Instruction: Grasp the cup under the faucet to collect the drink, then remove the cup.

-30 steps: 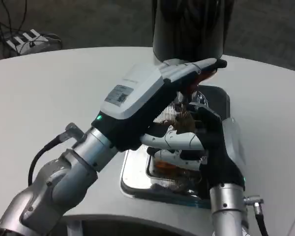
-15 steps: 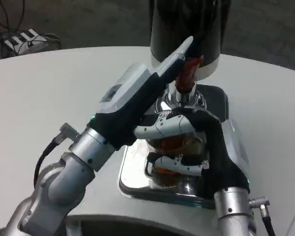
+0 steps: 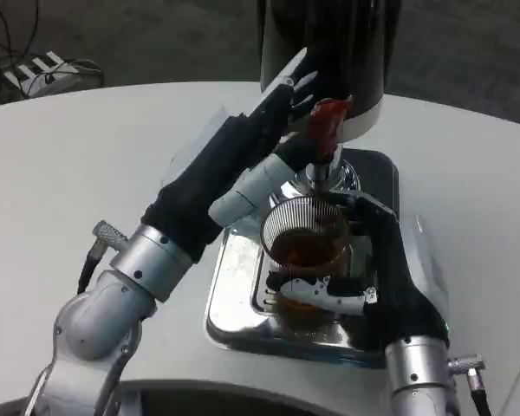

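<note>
A clear ribbed cup [image 3: 307, 247] with brown drink in it is held above the shiny drip tray [image 3: 234, 303], directly under the chrome faucet [image 3: 322, 173]. My right hand [image 3: 373, 277] grips the cup from the right, fingers wrapped round its lower half. My left hand [image 3: 260, 147] reaches up from the left to the red tap lever [image 3: 328, 121], its fingers beside and touching the lever. The dispenser's dark body [image 3: 325, 43] rises behind.
The white round table [image 3: 87, 173] spreads out to the left and right of the tray. Cables and a power strip [image 3: 39, 69] lie on the floor at the far left, beyond the table's edge.
My left hand has turned and lifted off the top of the cup area, uncovering the cup and the lever. The cup now shows brown drink. My right hand keeps its hold.
</note>
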Available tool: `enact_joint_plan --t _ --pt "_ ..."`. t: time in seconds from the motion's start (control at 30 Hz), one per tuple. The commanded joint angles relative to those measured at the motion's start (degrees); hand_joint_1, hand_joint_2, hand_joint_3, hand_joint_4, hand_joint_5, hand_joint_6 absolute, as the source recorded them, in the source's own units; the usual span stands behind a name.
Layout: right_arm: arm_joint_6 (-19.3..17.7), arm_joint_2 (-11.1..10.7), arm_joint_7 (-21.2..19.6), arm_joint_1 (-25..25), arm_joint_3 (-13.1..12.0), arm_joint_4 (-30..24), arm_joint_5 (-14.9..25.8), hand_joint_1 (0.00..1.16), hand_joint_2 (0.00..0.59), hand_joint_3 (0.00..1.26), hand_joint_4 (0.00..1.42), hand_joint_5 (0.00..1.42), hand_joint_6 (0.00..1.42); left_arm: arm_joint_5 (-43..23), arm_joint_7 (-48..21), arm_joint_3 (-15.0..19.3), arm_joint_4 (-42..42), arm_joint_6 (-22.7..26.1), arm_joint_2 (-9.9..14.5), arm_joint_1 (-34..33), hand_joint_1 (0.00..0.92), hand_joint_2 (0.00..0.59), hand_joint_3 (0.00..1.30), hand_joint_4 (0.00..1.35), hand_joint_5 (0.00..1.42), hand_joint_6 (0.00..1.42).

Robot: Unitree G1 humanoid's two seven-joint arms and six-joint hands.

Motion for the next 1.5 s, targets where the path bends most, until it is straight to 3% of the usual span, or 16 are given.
enact_joint_plan --t 0.03,0.27,0.5,0.9,1.27,1.5 --pt "0.1 0.2 0.2 0.8 0.1 -2.6 -0.4 1.01 0.131 0.89 1.02 1.19 1.40 -5.2 -1.9 2.3 -4.2 5.0 -1.3 2.6 0.000 0.042 0.00 0.00 0.07 0.05" --pt "0.9 0.4 0.1 1.7 0.5 -3.6 -0.8 1.01 0.128 0.89 1.02 1.18 1.40 -9.4 -2.5 5.1 -11.4 10.2 -2.6 6.1 0.000 0.044 0.00 0.01 0.11 0.10" --pt "1.0 0.5 0.0 2.6 0.7 -4.1 -1.0 1.00 0.126 0.89 1.02 1.18 1.40 -6.4 -0.1 7.2 -19.4 10.4 -2.2 9.7 0.000 0.044 0.01 0.05 0.14 0.12" --pt "0.9 0.0 1.3 4.3 0.8 -7.8 -1.3 0.99 0.125 0.89 1.02 1.18 1.40 -6.0 0.6 9.2 -25.5 12.2 -2.0 15.3 0.000 0.044 0.03 0.08 0.16 0.14" --pt "4.1 -0.7 7.7 11.9 0.0 -19.0 -0.6 0.99 0.125 0.90 1.02 1.19 1.40 -3.3 -1.2 10.2 -24.9 10.7 1.5 16.5 0.000 0.043 0.05 0.07 0.15 0.15" --pt "5.6 -0.8 11.8 16.1 0.0 -25.4 0.3 0.99 0.125 0.90 1.02 1.19 1.39 -3.4 -3.3 10.5 -23.5 8.8 4.0 18.2 0.000 0.042 0.05 0.01 0.10 0.05"
